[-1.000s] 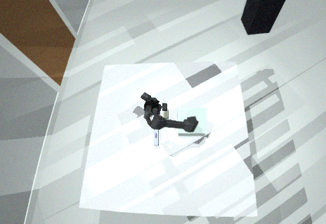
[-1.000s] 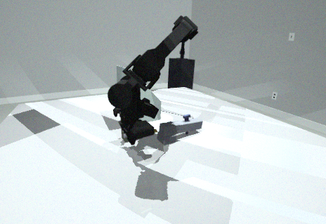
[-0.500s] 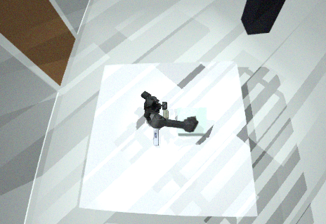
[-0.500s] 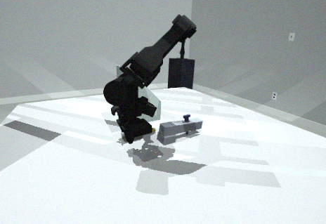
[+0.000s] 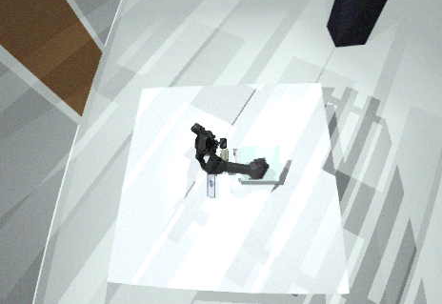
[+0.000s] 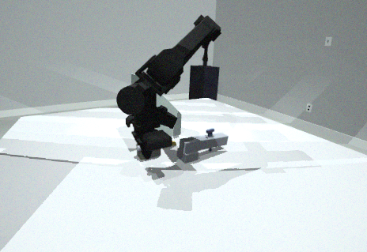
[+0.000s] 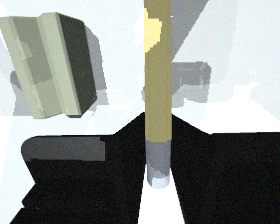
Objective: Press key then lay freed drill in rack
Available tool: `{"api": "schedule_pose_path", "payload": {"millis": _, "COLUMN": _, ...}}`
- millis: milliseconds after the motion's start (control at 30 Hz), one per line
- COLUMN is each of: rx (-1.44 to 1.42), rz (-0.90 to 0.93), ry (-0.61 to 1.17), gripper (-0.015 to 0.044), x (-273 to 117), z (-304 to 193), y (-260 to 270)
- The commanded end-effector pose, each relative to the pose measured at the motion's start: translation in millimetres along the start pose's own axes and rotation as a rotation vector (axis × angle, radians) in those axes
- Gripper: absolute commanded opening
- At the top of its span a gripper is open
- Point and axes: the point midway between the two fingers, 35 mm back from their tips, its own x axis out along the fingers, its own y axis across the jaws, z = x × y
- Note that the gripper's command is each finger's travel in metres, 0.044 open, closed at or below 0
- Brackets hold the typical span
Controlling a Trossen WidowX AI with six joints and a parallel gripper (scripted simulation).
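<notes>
Grey walls stand behind a white table, with a dark box on the floor beyond it; the black arm folds down over the middle of the table; its claw is clamped on the drill, a tan rod with a grey end sitting between the two black fingers; a pale block lies to the left in the wrist view; a grey fixture with a blue key on top sits just beside the claw.
</notes>
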Motion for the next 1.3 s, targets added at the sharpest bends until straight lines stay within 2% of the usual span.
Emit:
{"api": "schedule_pose_path", "payload": {"millis": 0, "rx": -0.004, "rz": 0.002, "ry": 0.004, "gripper": 0.0, "x": -3.0, "z": -0.1, "y": 0.0}}
{"api": "schedule_pose_path", "payload": {"millis": 1267, "rx": -0.004, "rz": 0.002, "ry": 0.005, "gripper": 0.0, "x": -23.7, "z": 2.7, "y": 1.6}}
